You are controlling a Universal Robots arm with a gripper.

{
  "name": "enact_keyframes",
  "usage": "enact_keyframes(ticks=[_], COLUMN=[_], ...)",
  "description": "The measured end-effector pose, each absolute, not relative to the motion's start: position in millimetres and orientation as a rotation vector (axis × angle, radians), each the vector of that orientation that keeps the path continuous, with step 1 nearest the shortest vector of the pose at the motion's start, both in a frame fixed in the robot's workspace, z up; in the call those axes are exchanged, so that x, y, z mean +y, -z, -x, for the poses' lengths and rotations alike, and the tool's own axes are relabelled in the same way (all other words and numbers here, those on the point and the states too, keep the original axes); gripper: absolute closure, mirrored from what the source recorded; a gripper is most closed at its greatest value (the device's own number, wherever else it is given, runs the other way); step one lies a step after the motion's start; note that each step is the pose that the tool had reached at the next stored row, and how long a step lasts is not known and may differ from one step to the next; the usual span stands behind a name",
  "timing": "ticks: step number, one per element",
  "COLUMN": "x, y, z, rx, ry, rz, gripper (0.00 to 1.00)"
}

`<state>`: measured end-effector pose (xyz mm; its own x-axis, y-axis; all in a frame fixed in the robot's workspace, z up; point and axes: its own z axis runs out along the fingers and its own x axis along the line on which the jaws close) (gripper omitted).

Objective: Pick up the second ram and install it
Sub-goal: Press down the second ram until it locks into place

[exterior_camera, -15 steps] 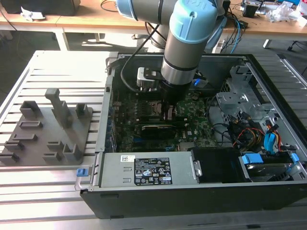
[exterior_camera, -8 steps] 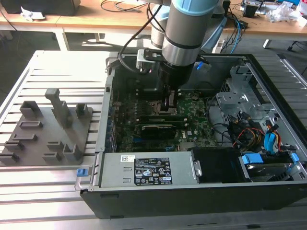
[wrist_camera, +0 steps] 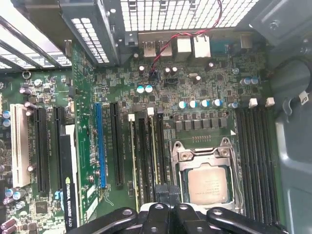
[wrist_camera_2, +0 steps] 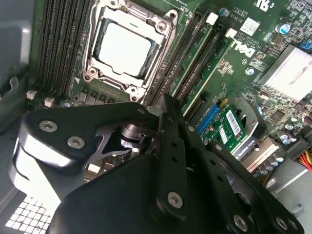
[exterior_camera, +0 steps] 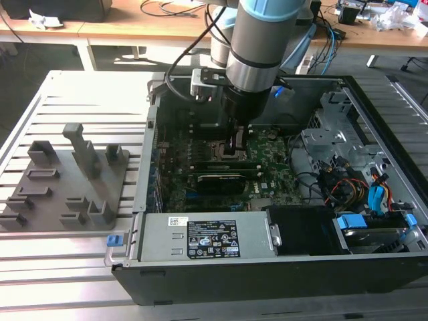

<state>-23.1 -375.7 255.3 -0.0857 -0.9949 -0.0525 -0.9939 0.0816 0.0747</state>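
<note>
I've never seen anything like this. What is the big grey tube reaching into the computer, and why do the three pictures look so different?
The grey tube is a robot arm. At its tip sits a gripper, its grasping part, lowered into an open computer case lying on a slatted table. The exterior view comes from a camera standing off the arm. The two wrist views come from cameras riding on the arm, looking down past the gripper's black linkage at the green motherboard. There you see the square processor socket and long memory slots beside it; the gripper is over those slots. On the table at the exterior view's left lies a grey plastic holder.
</note>
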Motion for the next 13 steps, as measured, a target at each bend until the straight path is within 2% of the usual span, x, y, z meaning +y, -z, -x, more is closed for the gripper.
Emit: enact_keyframes(ticks=[7,13], x=[-375.7,-375.2], y=[-244.2,-224.9], z=[-28.5,-31.7], rx=[-2.291,-2.289], ry=[0.147,0.148], rz=[-2.105,-2.104], gripper=[0.89,0.89])
